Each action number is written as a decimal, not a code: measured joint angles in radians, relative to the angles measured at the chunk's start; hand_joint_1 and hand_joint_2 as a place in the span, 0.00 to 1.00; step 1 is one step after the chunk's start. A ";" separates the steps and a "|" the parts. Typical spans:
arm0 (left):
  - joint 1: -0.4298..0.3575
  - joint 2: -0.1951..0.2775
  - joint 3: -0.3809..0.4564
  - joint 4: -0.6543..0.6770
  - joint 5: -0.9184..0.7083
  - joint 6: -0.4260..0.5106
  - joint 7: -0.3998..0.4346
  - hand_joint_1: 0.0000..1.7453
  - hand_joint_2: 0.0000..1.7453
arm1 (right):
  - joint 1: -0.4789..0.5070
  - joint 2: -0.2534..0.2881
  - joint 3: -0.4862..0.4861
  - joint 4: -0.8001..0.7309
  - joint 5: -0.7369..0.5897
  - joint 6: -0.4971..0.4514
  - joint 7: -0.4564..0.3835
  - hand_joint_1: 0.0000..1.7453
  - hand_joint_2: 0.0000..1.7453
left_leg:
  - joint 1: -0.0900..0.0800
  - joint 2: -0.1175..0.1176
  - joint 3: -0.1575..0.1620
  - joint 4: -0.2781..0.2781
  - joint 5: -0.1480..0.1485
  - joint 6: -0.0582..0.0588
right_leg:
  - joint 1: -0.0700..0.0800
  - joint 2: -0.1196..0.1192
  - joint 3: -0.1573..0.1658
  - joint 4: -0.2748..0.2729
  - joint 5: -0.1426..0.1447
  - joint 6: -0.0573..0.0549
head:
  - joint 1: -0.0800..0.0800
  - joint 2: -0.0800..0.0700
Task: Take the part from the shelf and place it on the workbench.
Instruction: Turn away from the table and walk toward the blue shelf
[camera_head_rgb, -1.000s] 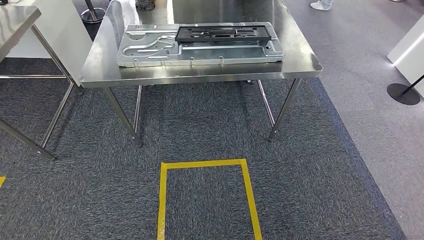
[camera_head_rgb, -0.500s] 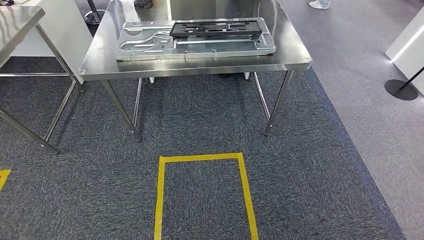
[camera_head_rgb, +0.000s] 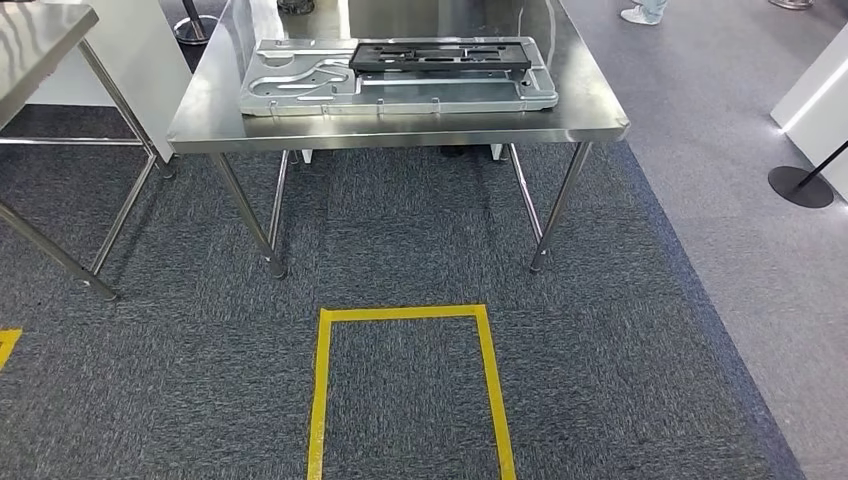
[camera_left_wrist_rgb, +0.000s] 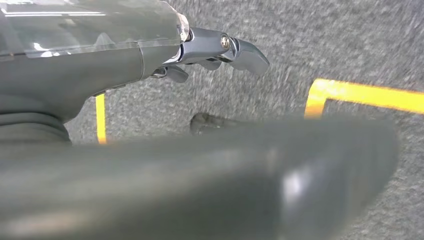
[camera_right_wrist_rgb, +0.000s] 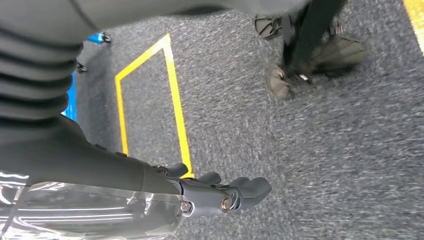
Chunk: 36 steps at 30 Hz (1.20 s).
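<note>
1. Compared with a second earlier, the whole head view had shifted: the steel table (camera_head_rgb: 400, 125) sat a little higher in the picture and the yellow tape rectangle (camera_head_rgb: 405, 315) on the carpet (camera_head_rgb: 600, 330) had moved up too. That was the camera moving; the things on the table lay as they had before.
2. The black frame part (camera_head_rgb: 440, 55) lay flat on top of a large silvery metal panel (camera_head_rgb: 300, 90), toward the panel's far right side, and the panel rested on the table top.
3. A second steel table (camera_head_rgb: 40, 30) stood just to the left, and a black round stand base (camera_head_rgb: 800, 187) sat on the lighter floor to the right.
4. The left hand (camera_left_wrist_rgb: 210, 50) hung over the carpet near the yellow tape, its fingers stretched out loosely and holding nothing.
5. The right hand (camera_right_wrist_rgb: 220, 192) also hung low over the carpet beside a yellow tape outline, its fingers lightly curved, spread apart and empty.
6. Both hands were well apart from the black frame part, which lay up on the table while they hung down near the floor.
7. A person's shoes (camera_head_rgb: 640, 10) showed at the far edge of the room.
</note>
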 joint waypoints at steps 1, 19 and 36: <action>-0.001 0.002 0.000 0.000 0.002 0.002 0.005 0.00 1.00 | -0.001 0.001 -0.002 0.002 0.000 0.000 0.006 0.00 0.25 | -0.003 -0.001 -0.004 0.005 -0.002 -0.005 | 0.001 0.003 0.002 -0.010 -0.002 -0.006 | 0.000 0.000; 0.023 0.010 -0.138 -0.002 0.148 0.024 0.078 0.00 0.00 | 0.019 -0.022 0.117 -0.008 -0.113 0.023 0.025 0.00 0.50 | 0.005 -0.003 -0.008 -0.001 0.007 -0.022 | 0.014 0.004 -0.004 -0.006 0.003 -0.028 | -0.001 0.000; 0.093 0.040 -0.518 -0.047 0.445 0.035 0.164 0.00 0.00 | 0.079 -0.050 0.473 -0.058 -0.384 0.067 0.045 0.00 0.00 | 0.004 -0.003 -0.010 0.001 0.007 -0.022 | 0.014 0.004 -0.005 -0.006 0.003 -0.028 | -0.001 0.000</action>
